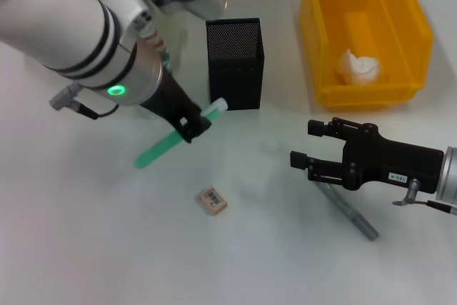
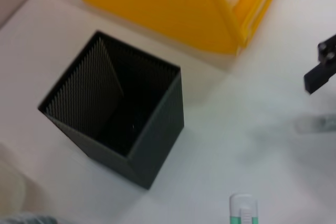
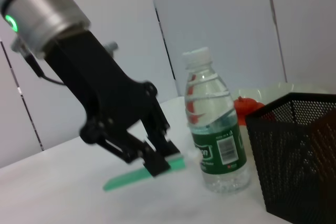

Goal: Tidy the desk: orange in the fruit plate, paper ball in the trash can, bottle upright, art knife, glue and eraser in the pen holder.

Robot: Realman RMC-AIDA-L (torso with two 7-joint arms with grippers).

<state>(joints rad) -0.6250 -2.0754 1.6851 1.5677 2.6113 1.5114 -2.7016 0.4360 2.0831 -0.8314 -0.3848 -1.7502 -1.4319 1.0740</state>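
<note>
The mint-green art knife is pinched by the left gripper (image 1: 194, 125) beside the pen holder (image 1: 235, 62); the right gripper (image 1: 305, 144) is spread.

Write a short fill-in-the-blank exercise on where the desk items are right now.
1. The left claw is shut on the mint-green art ____.
2. The crumpled white paper ball lies inside the ____ rectangular plastic bin.
3. The small beige eraser block lies on the ____, outside the black mesh pen holder.

Missing words: knife; yellow; desk
</note>
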